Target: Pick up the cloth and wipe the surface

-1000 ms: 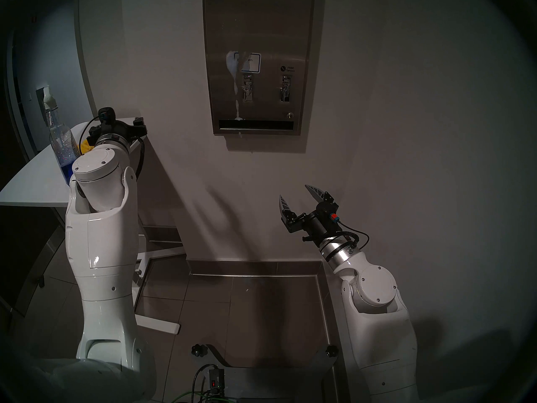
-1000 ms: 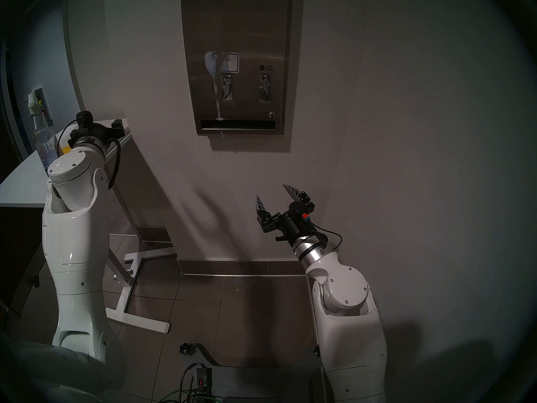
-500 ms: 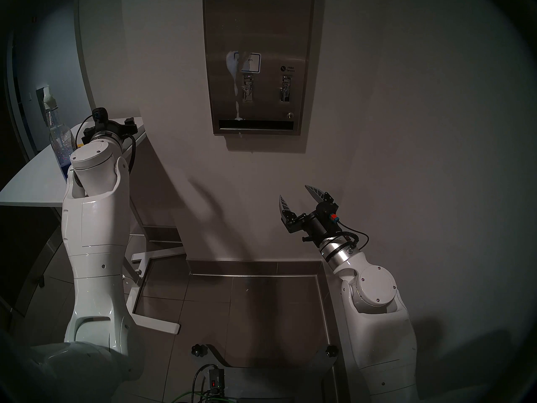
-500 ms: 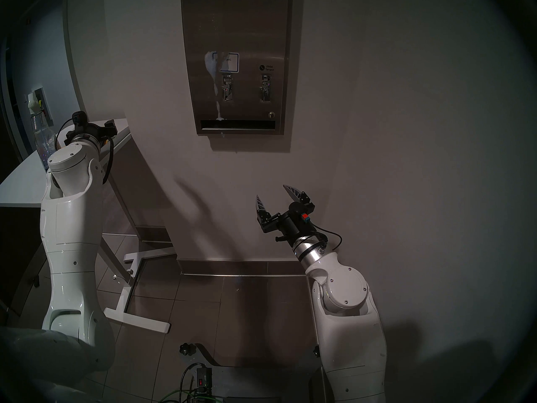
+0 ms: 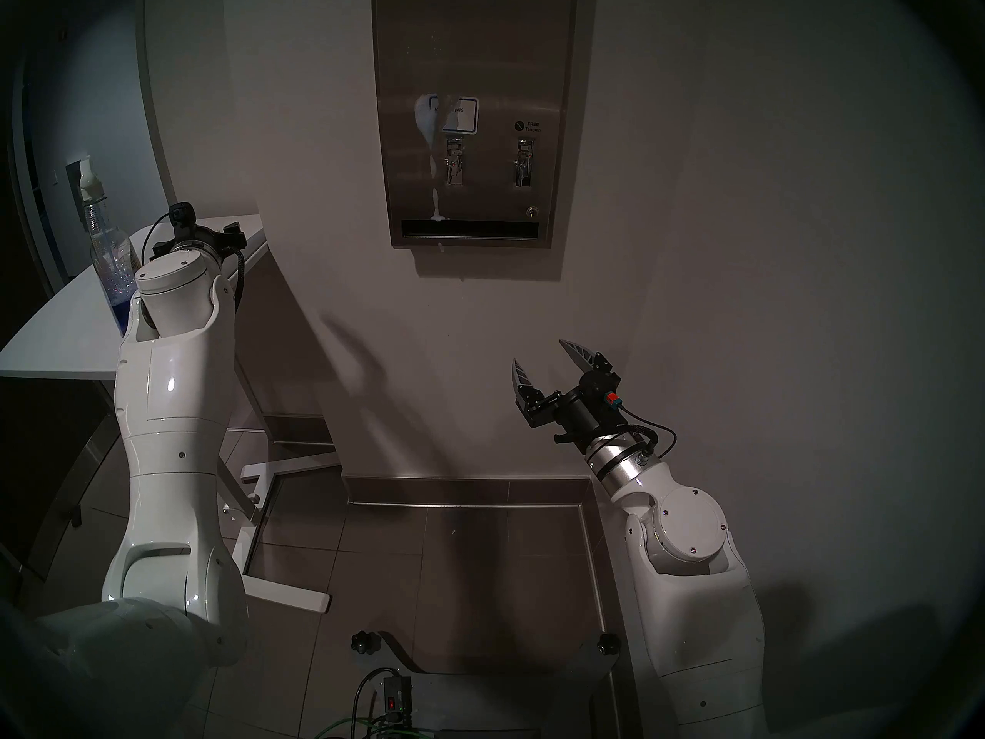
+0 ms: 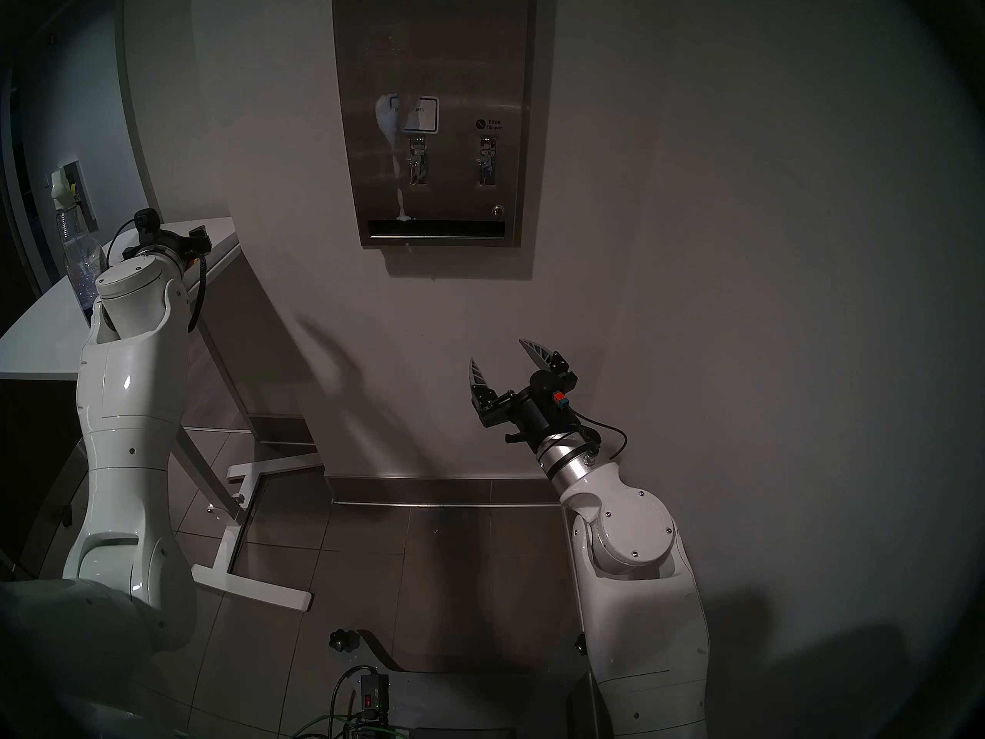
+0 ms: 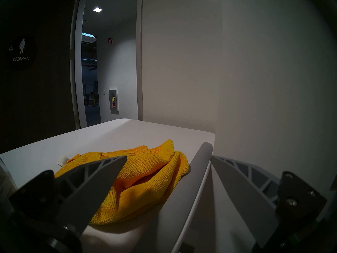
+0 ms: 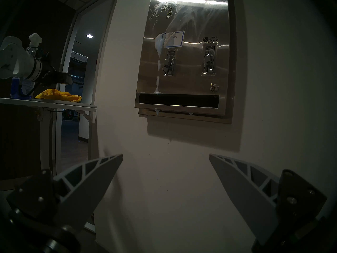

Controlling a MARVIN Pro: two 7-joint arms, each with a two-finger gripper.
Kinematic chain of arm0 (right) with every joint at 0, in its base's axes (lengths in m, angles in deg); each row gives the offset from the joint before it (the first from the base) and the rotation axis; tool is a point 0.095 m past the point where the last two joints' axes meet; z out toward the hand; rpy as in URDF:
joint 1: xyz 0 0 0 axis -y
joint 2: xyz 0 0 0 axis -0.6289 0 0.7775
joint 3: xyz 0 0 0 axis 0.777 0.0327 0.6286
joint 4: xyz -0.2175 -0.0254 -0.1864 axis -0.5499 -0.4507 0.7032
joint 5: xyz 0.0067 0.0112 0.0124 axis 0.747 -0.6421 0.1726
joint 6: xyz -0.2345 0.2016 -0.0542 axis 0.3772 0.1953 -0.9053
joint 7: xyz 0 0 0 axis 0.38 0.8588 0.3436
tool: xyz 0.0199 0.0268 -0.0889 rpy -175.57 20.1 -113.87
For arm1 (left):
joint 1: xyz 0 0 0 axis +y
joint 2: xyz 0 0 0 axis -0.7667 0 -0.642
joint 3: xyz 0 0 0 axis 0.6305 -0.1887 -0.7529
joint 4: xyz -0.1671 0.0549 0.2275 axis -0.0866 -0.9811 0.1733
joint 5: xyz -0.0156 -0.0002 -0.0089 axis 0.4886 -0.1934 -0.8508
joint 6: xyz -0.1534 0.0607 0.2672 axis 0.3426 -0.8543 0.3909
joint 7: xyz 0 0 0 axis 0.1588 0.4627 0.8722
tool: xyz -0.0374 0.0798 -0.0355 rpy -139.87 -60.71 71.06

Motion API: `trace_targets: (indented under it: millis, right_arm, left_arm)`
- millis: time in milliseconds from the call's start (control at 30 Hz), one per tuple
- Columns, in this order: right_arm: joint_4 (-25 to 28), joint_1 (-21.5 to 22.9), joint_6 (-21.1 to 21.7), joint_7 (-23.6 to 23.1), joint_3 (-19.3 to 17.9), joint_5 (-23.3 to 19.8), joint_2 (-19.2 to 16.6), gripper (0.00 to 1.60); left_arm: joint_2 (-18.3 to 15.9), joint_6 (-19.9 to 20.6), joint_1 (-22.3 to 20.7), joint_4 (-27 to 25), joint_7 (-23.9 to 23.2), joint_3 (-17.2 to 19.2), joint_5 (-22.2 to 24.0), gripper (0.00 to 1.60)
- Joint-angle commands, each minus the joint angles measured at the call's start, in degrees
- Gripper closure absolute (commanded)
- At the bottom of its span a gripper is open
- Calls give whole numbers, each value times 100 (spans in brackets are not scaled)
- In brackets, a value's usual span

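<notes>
The mustard-yellow cloth [image 7: 145, 174] lies crumpled on the white table [image 7: 109, 137], near its edge by the wall. My left gripper [image 7: 168, 156] hovers open just before it. One finger is over the cloth and the other is past the table's edge. From the right wrist view the cloth [image 8: 58, 95] shows under the left gripper [image 8: 60, 78]. In the head views my left arm hides the cloth. The surface [image 5: 490, 188], a steel dispenser front, carries a white foam streak [image 5: 429, 124] running down to its dark slot. My right gripper [image 5: 538, 351] hangs open and empty below the surface [image 8: 189, 64].
A spray bottle [image 5: 109, 252] with blue liquid stands on the table [image 5: 53, 327], just left of my left wrist. The wall runs close along the table's right edge. An open doorway [image 7: 89, 73] lies behind the table. The table's white legs [image 5: 282, 594] rest on the tiled floor.
My left arm has swung a little to the left and its wrist has sunk toward the table, now covering the cloth in the head views. The right arm has not moved.
</notes>
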Motion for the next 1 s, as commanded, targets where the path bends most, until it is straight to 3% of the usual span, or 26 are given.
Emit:
trace_targets:
  millis: [0,733,767,833,867,967]
  right_arm:
    - [190,115,-50,-11,-6,-6,-13,0]
    - [217,109,-48,-12,-2,-8,-26,0]
    - [218,108,-47,-12,-2,-8,-26,0]
    - [220,108,-47,-12,-2,-8,-28,0]
    - [222,107,-46,-12,-1,-8,-29,0]
    - [225,106,-45,-12,0,-9,-32,0]
  left_arm:
    - [-305,-125,-674,213,143,39,80,0]
    - [-491,93,-1400,1392,397,26,791,0]
    - [-484,109,-1480,1477,418,23,797,23]
    - [-513,117,-1482,1500,430,0,839,134]
    - [-515,129,-1538,1571,448,-10,846,160]
    - [-534,140,-1639,1714,485,-46,881,160]
